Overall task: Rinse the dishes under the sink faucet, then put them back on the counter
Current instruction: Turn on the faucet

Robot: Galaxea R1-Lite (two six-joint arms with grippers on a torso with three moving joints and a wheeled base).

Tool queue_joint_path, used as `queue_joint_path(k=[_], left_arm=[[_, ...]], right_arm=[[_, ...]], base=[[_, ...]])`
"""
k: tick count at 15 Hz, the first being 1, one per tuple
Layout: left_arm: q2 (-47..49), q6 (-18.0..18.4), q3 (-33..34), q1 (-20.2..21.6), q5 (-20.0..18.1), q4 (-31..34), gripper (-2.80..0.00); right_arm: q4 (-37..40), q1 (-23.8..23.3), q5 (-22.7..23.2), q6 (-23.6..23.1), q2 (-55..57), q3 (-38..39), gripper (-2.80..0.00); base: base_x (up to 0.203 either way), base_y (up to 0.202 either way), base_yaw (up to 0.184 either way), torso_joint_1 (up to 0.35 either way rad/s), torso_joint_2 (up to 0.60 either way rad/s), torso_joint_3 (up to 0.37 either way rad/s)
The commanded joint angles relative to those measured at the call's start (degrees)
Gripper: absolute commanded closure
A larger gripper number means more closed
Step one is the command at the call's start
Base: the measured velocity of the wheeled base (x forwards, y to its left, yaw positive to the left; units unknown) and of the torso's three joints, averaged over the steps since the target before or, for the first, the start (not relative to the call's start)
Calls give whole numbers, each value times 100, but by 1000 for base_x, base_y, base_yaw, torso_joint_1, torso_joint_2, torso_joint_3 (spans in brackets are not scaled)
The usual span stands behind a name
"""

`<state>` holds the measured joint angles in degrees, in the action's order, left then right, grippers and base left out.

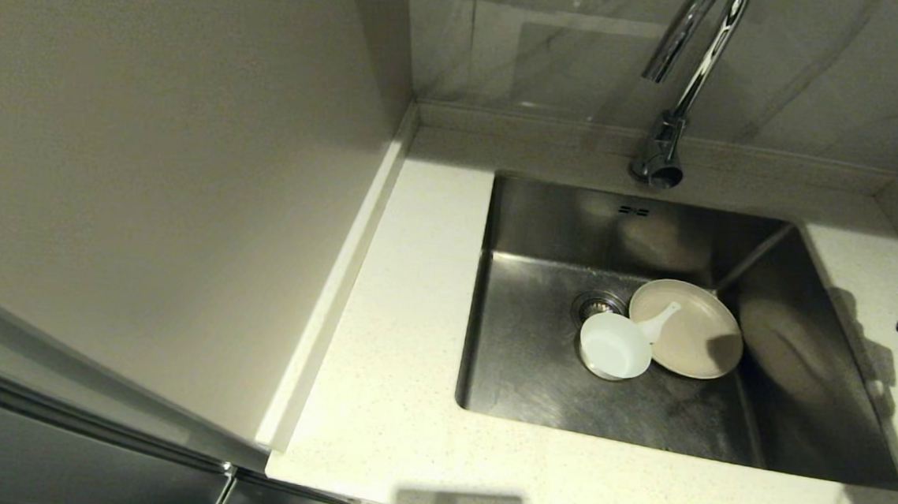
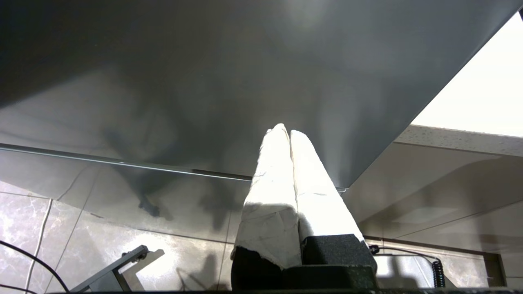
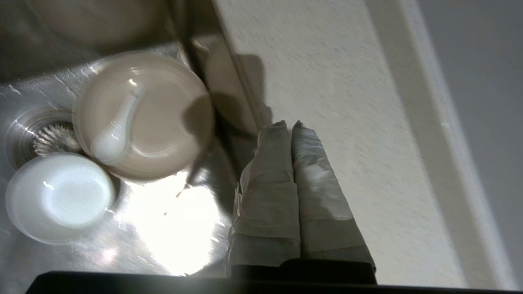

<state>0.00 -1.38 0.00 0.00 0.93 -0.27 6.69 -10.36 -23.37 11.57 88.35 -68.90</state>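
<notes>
bowl: small round white bowl (image 1: 615, 345) in steel sink (image 1: 536, 369), touching plate
spoon: short white ceramic spoon (image 1: 659, 321) on wide cream plate (image 1: 696, 332)
right claw (image 3: 289, 122): over worktop (image 3: 327, 81), beside plate

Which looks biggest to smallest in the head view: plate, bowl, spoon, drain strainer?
1. Plate, clearly widest.
2. Bowl.
3. and 4. Spoon and drain strainer: unsure. The bowl hides part of each, so neither shows in full.

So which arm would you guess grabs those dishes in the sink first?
Probably the right. Its gripper hangs by the sink's right edge, near the plate, spoon and bowl. The left gripper is down by the cabinet front.
</notes>
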Motion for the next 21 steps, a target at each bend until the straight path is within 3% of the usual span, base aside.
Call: queue_joint_path(k=[1,5,7,9,11,13,16,21], left_arm=[[-18,-3,0,0,4,0,0],[-18,-3,0,0,4,0,0],[-18,-3,0,0,4,0,0],[-18,-3,0,0,4,0,0],[-18,-3,0,0,4,0,0],[-18,-3,0,0,4,0,0],[-18,-3,0,0,4,0,0],[-18,-3,0,0,4,0,0]], right_arm=[[74,-15,86,403,616,-709,0],[1258,82,392,2041,1890,-3632,0],[1374,182,783,2868,2523,-4546,0],[900,304,1861,3810,3013,-4592,0],[304,353,2735,4372,3110,-4555,0],[-68,364,2961,4553,3209,-4553,0],[-667,359,3758,5291,3215,-4545,0],[-1842,377,5075,6087,3208,-4544,0]], base=[[0,0,0,0,0,0],[0,0,0,0,0,0],[0,0,0,0,0,0],[0,0,0,0,0,0],[0,0,0,0,0,0],[0,0,0,0,0,0],[0,0,0,0,0,0],[0,0,0,0,0,0]])
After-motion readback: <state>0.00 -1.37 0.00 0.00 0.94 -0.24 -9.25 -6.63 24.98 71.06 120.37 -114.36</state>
